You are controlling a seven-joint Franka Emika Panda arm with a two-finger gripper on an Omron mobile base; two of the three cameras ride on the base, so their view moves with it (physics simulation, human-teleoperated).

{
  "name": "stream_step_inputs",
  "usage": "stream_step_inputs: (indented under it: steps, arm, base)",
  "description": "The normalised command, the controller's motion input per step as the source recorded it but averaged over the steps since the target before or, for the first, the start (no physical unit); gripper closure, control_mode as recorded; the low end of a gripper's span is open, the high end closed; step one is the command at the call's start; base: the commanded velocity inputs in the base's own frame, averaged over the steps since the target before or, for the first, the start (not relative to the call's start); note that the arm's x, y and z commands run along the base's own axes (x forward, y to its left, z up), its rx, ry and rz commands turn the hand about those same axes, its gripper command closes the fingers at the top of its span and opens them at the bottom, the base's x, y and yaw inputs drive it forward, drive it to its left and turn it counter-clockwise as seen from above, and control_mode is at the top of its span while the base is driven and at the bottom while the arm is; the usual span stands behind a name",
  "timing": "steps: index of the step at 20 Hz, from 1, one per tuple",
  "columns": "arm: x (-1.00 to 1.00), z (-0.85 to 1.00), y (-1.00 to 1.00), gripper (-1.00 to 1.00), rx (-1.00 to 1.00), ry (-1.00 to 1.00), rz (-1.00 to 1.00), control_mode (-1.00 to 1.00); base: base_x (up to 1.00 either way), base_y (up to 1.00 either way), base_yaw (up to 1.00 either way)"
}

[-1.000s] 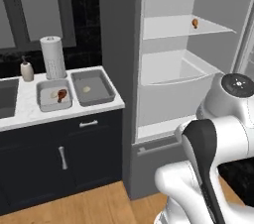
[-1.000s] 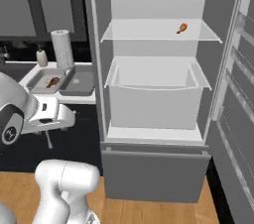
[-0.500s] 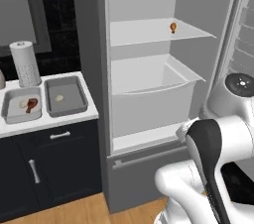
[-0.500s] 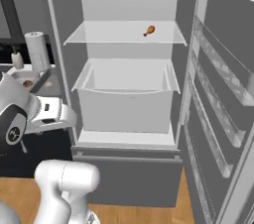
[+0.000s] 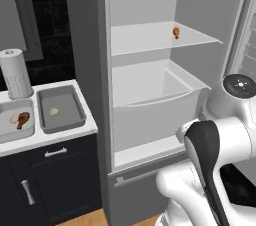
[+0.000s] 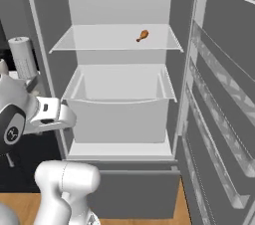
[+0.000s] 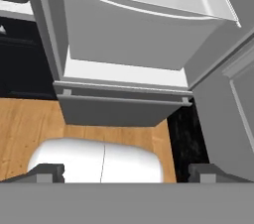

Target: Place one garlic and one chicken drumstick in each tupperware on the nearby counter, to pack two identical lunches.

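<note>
Fingers (image 7: 126, 172) spread wide and empty; a glossy brown drumstick (image 5: 176, 32) lies on the smooth white fridge shelf (image 5: 150, 37); two rounded grey trays (image 5: 60, 108) sit on the tabletop (image 5: 55, 135)

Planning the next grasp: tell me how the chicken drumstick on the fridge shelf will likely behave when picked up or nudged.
The chicken drumstick looks small and rounded, tapering to a thin bone end, so it is probably light and apt to pivot or roll if nudged on the smooth fridge shelf. Its uneven shape suggests it may twist between wide-open jaws; gripping the thicker end seems safer.
</note>
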Motion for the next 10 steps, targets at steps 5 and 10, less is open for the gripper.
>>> stream_step_inputs:
  steps: [5, 10]
  arm:
    - [0.0, 0.0, 0.0, -1.0, 0.0, 0.0, 0.0, 1.0]
    - [0.0, 0.0, 0.0, -1.0, 0.0, 0.0, 0.0, 1.0]
  base:
    - [0.25, -0.32, -0.1]
    - [0.32, -0.35, -0.08]
